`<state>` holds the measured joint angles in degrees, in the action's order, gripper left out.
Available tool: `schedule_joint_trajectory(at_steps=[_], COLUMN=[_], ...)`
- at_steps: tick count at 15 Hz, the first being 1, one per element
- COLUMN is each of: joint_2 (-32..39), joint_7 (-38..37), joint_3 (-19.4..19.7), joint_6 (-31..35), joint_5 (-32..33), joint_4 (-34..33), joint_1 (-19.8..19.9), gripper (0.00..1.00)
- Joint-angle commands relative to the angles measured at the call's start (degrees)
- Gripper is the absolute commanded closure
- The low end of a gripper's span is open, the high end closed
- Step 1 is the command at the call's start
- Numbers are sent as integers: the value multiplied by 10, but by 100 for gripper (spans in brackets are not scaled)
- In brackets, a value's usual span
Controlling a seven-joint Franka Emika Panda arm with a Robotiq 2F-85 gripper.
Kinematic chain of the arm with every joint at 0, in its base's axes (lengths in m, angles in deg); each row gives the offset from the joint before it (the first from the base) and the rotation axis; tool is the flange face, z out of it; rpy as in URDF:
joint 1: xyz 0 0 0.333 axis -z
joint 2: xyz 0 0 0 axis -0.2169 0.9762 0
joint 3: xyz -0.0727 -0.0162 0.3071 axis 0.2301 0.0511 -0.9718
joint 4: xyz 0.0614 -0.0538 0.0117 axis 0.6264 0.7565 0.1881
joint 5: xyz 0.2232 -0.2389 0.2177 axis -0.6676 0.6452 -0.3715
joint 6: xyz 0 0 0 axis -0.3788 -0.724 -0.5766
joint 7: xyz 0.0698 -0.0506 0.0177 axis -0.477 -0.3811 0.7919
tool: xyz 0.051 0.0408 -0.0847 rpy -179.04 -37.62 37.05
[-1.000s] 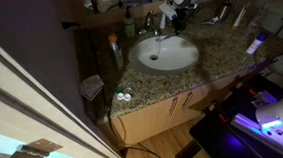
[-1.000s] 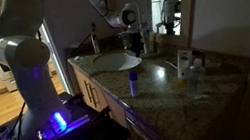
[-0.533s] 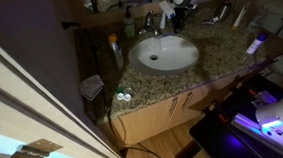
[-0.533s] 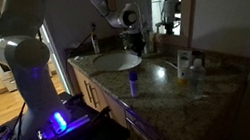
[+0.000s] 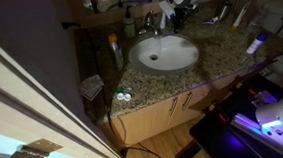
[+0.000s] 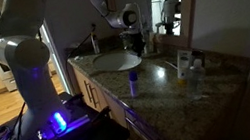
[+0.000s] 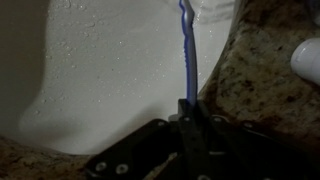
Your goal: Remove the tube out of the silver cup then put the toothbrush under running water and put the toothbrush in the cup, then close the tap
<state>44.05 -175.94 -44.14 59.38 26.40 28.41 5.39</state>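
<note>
Pincer: the black two-fingered pincer [image 7: 187, 108] enters from the near edge of the wrist view. Its jaws are drawn narrow and clamp the handle of the slim blue plastic toothbrush [image 7: 188, 55].
Toothbrush axis: its length runs straight on from the pincer toward the far edge, with the head end farthest and the handle end between the jaws.
Below the brush: the round white ceramic basin [image 7: 110, 70] fills the left and the speckled brown granite worktop [image 7: 265, 85] lies to the right. The brush hangs along the rim between them.
Far end: a pale blur sits just right of the brush head; it is running water.
Tap: the small chrome tap [image 5: 154, 25] stands on the far side of the basin in an exterior view, near the pincer.
Silver cup: not made out for certain in any view.
Arm pose: the white arm [image 6: 26, 70] rises from its base at near left and arches over, and its wrist points down at the basin's far side.
Judgement: the rinsing step seems to be in hand, and the next move turns on taking the head away from the spout.
</note>
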Motion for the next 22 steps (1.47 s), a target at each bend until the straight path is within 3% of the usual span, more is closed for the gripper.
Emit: schedule_joint_trajectory(at_steps=[1, 6, 7, 9, 10, 15, 22], joint_2=[-1, -7, 0, 0, 0, -23, -41], joint_7=[12, 6, -2, -2, -2, 20, 15], joint_3=[-11, -5, -6, -5, -5, -4, 33], joint_6=[-10, -14, -5, -5, -5, -24, -21], joint_5=[-5, 3, 4, 4, 4, 3, 7], joint_4=[-2, 3, -1, -1, -1, 21, 34], joint_1=[12, 10, 5, 6, 6, 17, 64], gripper=[98, 98, 90, 90, 98, 98, 98])
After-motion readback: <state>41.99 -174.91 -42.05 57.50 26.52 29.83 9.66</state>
